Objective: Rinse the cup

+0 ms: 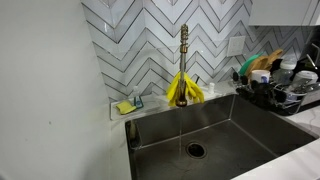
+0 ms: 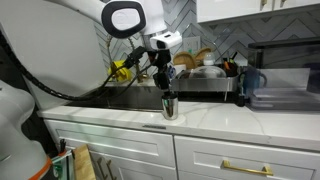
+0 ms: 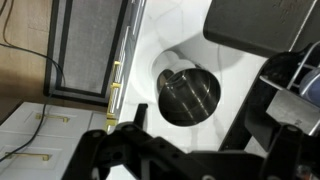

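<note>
A shiny steel cup point(image 2: 169, 107) stands upright on the white counter in front of the sink. In the wrist view I look straight down into its empty inside point(image 3: 188, 95). My gripper point(image 2: 165, 82) hangs just above the cup, pointing down. Its dark fingers point(image 3: 200, 122) are spread and open, with nothing between them, and they do not touch the cup. The sink basin point(image 1: 230, 130) with its brass faucet point(image 1: 184, 45) shows in an exterior view. A thin stream of water seems to fall toward the drain point(image 1: 195, 150).
Yellow gloves point(image 1: 184, 90) hang at the faucet base. A sponge holder point(image 1: 128, 105) sits on the ledge. A dish rack point(image 1: 280, 90) full of dishes stands beside the sink. A dark appliance point(image 2: 285, 75) stands on the counter. White cabinet fronts point(image 2: 200, 155) lie below.
</note>
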